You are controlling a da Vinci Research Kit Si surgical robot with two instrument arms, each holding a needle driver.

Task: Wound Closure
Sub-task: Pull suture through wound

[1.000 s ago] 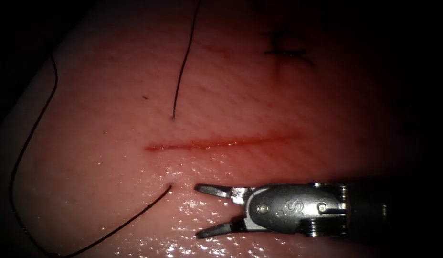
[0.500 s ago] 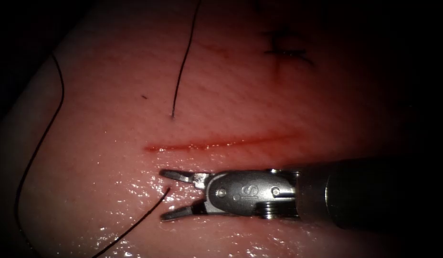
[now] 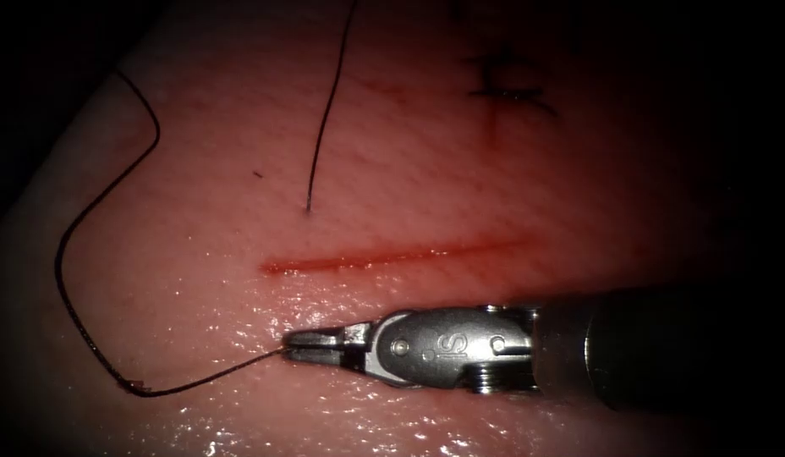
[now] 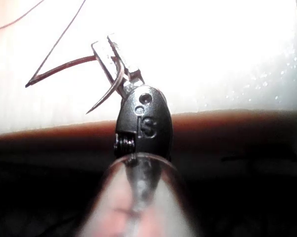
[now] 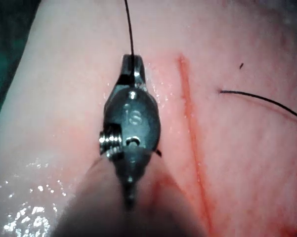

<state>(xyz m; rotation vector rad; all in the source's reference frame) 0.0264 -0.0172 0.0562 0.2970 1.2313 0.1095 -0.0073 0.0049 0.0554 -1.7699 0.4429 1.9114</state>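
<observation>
I see pink tissue (image 3: 198,211) with tiny lines all over it and shiny wet white spots near my right end effector (image 3: 312,348). The cut (image 3: 392,254) is a thin red line. The thread (image 3: 79,254) is black. There are dark stitches (image 3: 507,85) up at the top. My right end effector is shiny silver-grey with a little mark on it. My left end effector (image 4: 116,59) is black, and its needle (image 4: 69,69) looks dark reddish-brown.
</observation>
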